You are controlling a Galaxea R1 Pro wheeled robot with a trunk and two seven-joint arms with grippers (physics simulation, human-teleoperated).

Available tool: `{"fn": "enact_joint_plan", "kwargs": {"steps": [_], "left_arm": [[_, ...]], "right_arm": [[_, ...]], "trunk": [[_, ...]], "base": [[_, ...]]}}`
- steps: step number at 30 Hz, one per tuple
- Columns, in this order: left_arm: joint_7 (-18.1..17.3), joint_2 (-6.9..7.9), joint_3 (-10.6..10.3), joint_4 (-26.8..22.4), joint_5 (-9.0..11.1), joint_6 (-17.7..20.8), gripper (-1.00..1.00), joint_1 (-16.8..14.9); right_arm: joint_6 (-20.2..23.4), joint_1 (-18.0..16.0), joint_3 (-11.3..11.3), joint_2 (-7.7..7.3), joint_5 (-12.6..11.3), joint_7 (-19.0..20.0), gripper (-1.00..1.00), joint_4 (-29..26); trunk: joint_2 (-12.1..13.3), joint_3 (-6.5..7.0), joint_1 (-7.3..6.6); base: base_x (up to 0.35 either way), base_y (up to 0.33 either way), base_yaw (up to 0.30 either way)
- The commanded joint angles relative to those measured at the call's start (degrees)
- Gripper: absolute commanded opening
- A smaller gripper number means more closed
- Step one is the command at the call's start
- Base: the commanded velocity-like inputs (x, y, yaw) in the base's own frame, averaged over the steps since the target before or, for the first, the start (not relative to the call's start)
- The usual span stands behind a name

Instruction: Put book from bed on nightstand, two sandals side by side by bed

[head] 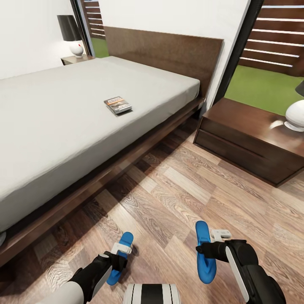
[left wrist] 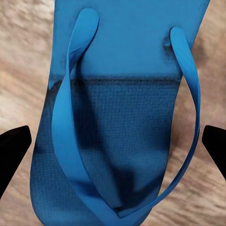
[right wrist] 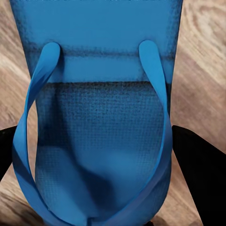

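Stretching along the left of the head view, the bed (head: 63, 114) lies with its pale-grey mattress bare but for the book (head: 118, 105), which rests flat near the middle of the far half, well apart from everything else. One nightstand (head: 249, 139) stands at the right, just beside the headboard end, with a white lamp base (head: 294, 115) on its far right corner and most of its glossy top free. A second nightstand (head: 76, 59) shows at the far left behind the bed, carrying another lamp (head: 71, 34).

Above the wood-plank floor (head: 177, 190) near the robot, each hand holds a blue flip-flop. The right hand (head: 211, 249) grips the right sandal (head: 205, 252) across its width; in the right wrist view the dark fingers (right wrist: 197, 169) press against both edges. The left hand (head: 117, 256) holds the left sandal (head: 120, 256), though in the left wrist view its fingers (left wrist: 13, 150) stand just off the sole's edges, so the grip looks looser.

I judge the sandal step to be in hand: both are carried and not yet set down. The next move calls for lowering them to the floor beside the bed frame, parallel and close together, then releasing. The book remains to be moved.
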Motion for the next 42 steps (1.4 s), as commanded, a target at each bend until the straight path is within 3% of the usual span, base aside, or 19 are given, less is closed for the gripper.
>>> {"fn": "enact_joint_plan", "kwargs": {"steps": [1,26,42], "left_arm": [[0.31,0.05,-0.41,-0.09,0.50,0.30,-1.00,-0.03],[0.35,0.07,-0.41,-0.19,0.67,0.07,-1.00,-0.03],[0.61,0.07,-0.41,-0.10,0.41,0.03,-1.00,-0.02]], "right_arm": [[0.24,-0.02,-0.06,0.00,0.08,0.24,-1.00,-0.05],[0.16,-0.02,-0.04,0.00,0.08,0.24,-1.00,-0.05],[0.04,-0.02,-0.04,0.00,0.00,0.24,-1.00,-0.05]], "trunk": [[-0.02,-0.04,-0.01],[-0.02,-0.04,-0.01],[0.20,3.51,-0.42]], "base": [[0.000,0.000,0.000],[-0.003,0.000,0.000],[0.000,0.000,0.000]]}}
